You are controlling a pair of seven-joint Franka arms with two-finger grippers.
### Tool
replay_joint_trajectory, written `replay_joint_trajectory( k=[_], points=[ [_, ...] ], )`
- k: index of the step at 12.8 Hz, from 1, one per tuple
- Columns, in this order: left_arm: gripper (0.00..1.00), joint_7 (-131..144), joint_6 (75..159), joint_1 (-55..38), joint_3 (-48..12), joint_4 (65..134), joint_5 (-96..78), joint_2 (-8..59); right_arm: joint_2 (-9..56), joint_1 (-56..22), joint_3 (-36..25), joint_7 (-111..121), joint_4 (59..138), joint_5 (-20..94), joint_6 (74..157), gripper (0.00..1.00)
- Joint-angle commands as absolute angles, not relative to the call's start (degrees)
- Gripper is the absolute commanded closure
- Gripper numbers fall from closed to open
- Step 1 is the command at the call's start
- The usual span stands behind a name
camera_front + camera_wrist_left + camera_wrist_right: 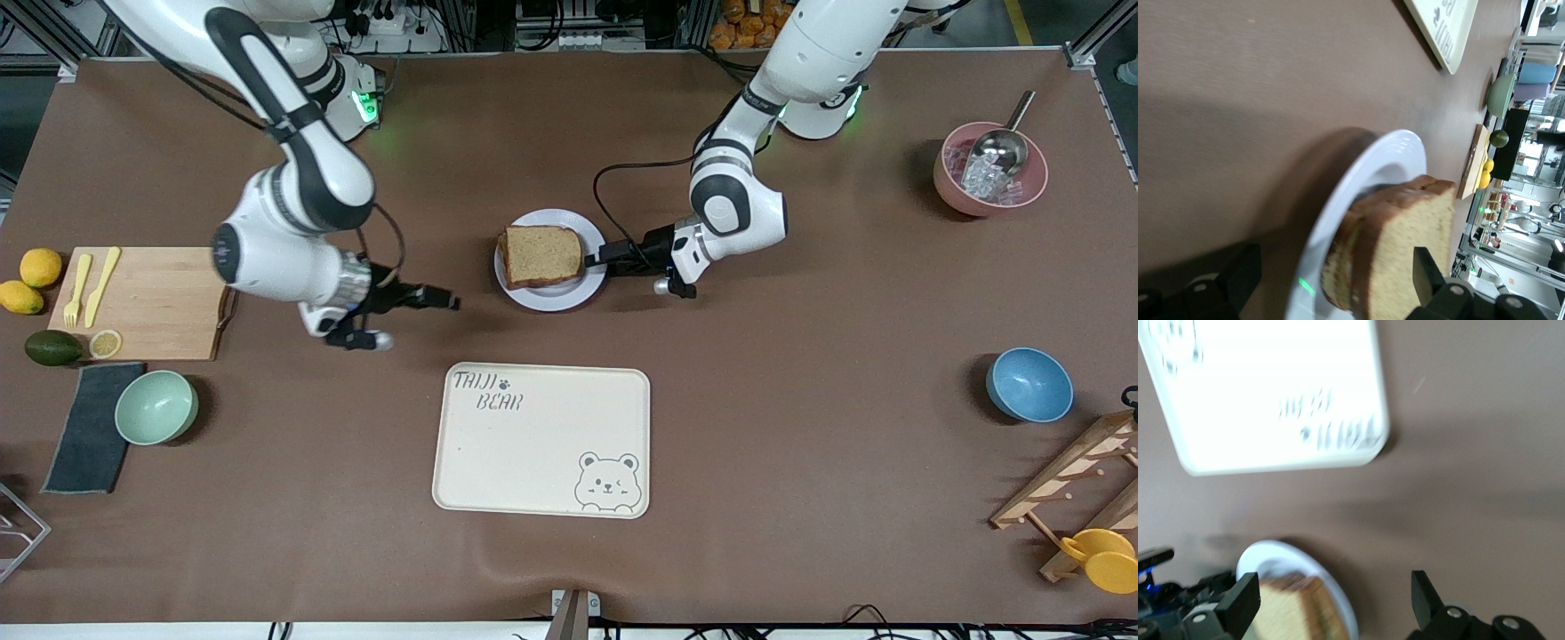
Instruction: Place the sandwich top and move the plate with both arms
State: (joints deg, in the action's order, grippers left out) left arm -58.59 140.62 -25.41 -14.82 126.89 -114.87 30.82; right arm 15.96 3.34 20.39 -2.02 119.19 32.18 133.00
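The sandwich top [540, 256], a plain brown bread slice, lies on the stacked sandwich on the small round pale plate [552, 296] in the middle of the table. My left gripper [594, 260] is open at the plate's rim on the left arm's side. In the left wrist view its fingers [1426, 272] stand on either side of the plate's rim [1358, 180] and the bread [1411, 247]. My right gripper [447, 302] is open and empty, raised well over the mat a short way from the plate toward the right arm's end. The right wrist view shows the plate [1338, 600] and the bread [1281, 610].
The cream bear tray [542, 440] lies nearer to the front camera than the plate. A cutting board [151, 302], lemons, an avocado, a green bowl [156, 406] and a dark cloth are at the right arm's end. A pink bowl [989, 169], a blue bowl [1029, 384] and a wooden rack [1076, 489] are at the left arm's end.
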Motion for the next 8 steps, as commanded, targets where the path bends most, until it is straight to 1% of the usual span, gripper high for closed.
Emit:
replay_joint_trajectory(
  k=[1, 3, 4, 8],
  points=[
    [0.00, -62.58, 141.24, -25.40, -15.12, 125.77, -118.65, 32.17, 15.38, 3.43, 12.60, 10.66, 115.94, 29.71, 127.65, 0.00],
    [0.00, -62.67, 141.24, -25.49, -15.12, 125.95, -118.74, 32.08, 15.73, 3.69, 6.88, 16.34, 110.77, 29.45, 118.17, 0.00],
    [0.00, -62.58, 141.24, -25.58, -15.20, 126.03, -118.83, 31.99, 15.82, 3.60, 3.46, 16.78, 109.26, 28.92, 116.04, 0.00],
    [0.00, -62.23, 141.24, -26.19, -15.90, 126.56, -119.79, 31.29, 15.91, 3.34, -6.56, 24.77, 102.33, 18.74, 109.71, 0.00]
  ],
)
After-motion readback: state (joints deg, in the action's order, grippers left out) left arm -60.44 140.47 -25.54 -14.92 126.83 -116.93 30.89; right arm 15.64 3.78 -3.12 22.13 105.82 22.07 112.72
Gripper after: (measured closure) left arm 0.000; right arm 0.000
